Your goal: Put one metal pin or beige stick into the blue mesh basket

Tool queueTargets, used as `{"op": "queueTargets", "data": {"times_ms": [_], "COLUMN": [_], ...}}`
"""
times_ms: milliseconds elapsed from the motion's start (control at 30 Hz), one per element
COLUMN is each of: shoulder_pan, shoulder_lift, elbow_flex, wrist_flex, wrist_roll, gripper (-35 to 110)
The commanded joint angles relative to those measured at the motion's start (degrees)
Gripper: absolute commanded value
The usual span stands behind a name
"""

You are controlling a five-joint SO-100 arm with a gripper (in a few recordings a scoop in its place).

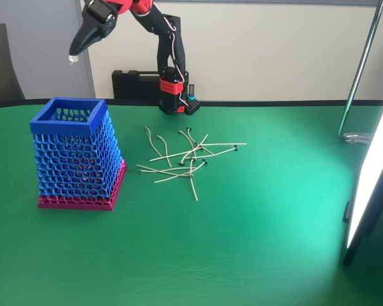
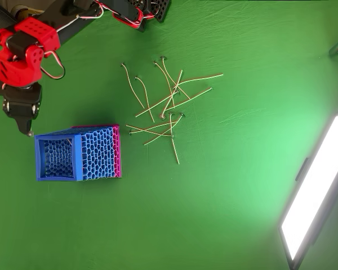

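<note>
The blue mesh basket (image 1: 76,156) (image 2: 76,153) stands upright at the left of the green table, with its pink band at the bottom. Several beige sticks (image 1: 190,158) (image 2: 164,107) lie crossed in a loose pile to its right. My red and black gripper (image 1: 73,56) (image 2: 29,133) hangs high in the air, just off the basket's far left corner. Its jaws are shut, and a short pale bit pinched at the very tip is all that shows there.
The arm's red base (image 1: 173,89) and a black case (image 1: 135,83) stand at the table's far edge. A bright light panel (image 1: 370,178) (image 2: 315,191) leans at the right, with a metal stand pole (image 1: 360,70) behind it.
</note>
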Motion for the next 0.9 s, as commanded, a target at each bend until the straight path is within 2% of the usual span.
{"op": "queueTargets", "data": {"times_ms": [0, 400, 867], "shoulder_pan": [-0.62, -5.45, -5.45], "shoulder_lift": [-2.46, -9.40, -11.16], "elbow_flex": [-2.81, -2.02, -1.76], "wrist_flex": [-3.34, -12.04, -14.68], "wrist_roll": [0.26, -0.79, -1.23], "gripper": [0, 0, 0]}}
